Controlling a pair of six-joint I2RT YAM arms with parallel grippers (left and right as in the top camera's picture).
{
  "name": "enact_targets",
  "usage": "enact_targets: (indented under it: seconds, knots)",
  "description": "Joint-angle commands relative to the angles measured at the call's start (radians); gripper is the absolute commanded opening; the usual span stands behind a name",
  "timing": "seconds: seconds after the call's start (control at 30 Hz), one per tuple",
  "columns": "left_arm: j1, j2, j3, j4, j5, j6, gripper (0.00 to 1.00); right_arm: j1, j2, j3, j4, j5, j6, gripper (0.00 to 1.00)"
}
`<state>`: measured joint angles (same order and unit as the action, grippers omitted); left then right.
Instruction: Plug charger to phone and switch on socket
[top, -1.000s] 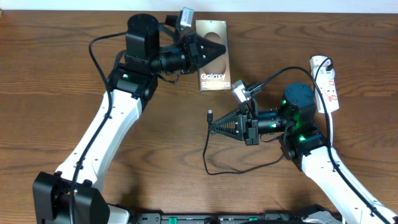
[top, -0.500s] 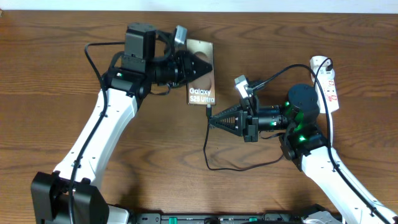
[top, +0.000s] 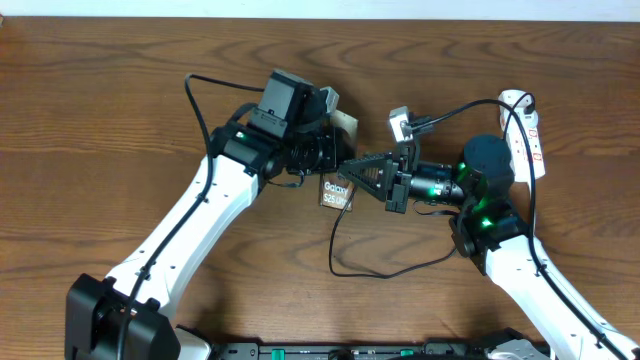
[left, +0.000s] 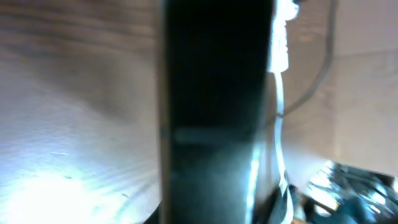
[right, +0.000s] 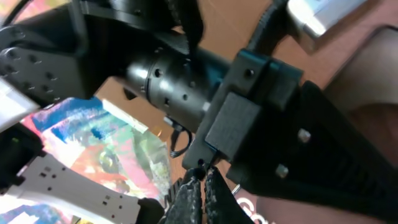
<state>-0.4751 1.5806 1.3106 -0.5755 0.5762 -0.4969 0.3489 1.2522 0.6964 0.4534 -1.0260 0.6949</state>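
Observation:
My left gripper (top: 338, 166) is shut on the phone (top: 337, 194), which it holds tilted above the table's middle; its upper end and the lower part with the white "Galaxy" text show. In the left wrist view the phone (left: 211, 124) is a blurred dark band filling the jaws. My right gripper (top: 352, 172) is shut on the charger (top: 334, 235) near its plug tip (right: 200, 167), close against the phone's edge (right: 292, 211). The thin black cable hangs down and loops right. The white socket (top: 527, 130) lies at the far right.
The socket's thick white cord (top: 512, 150) runs down beside the right arm's base (top: 487, 165). The two wrists nearly touch over the table's centre. Brown wooden table (top: 90, 150) stretches to the left.
The left arm has lowered the phone and carried it toward the front, tilting it. The right gripper has moved with the plug toward the phone.

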Motion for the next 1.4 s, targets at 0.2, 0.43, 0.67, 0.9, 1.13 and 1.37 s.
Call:
enact_targets:
  seconds: [0.2,0.43,0.67,0.9,1.13,1.37]
  knots:
    - [-0.014,-0.01,0.015,-0.059,-0.317,0.018,0.07,-0.001,0.01,0.01,-0.321,0.254,-0.208,0.2]
    - [-0.017,-0.01,0.015,-0.08,-0.296,0.018,0.07,-0.002,0.012,0.01,-0.536,0.499,-0.188,0.74]
    - [-0.017,-0.006,0.015,-0.09,-0.449,0.018,0.07,0.0,0.112,0.01,-0.647,0.495,-0.155,0.8]
    - [0.006,0.005,0.015,-0.127,-0.528,0.018,0.07,-0.001,0.291,0.01,-0.498,0.409,-0.119,0.79]
    - [0.014,0.005,0.015,-0.161,-0.528,0.018,0.07,0.023,0.51,0.026,-0.196,0.335,0.097,0.7]
    - [0.014,0.005,0.015,-0.176,-0.528,0.018,0.07,0.096,0.722,0.196,-0.155,0.339,0.161,0.68]
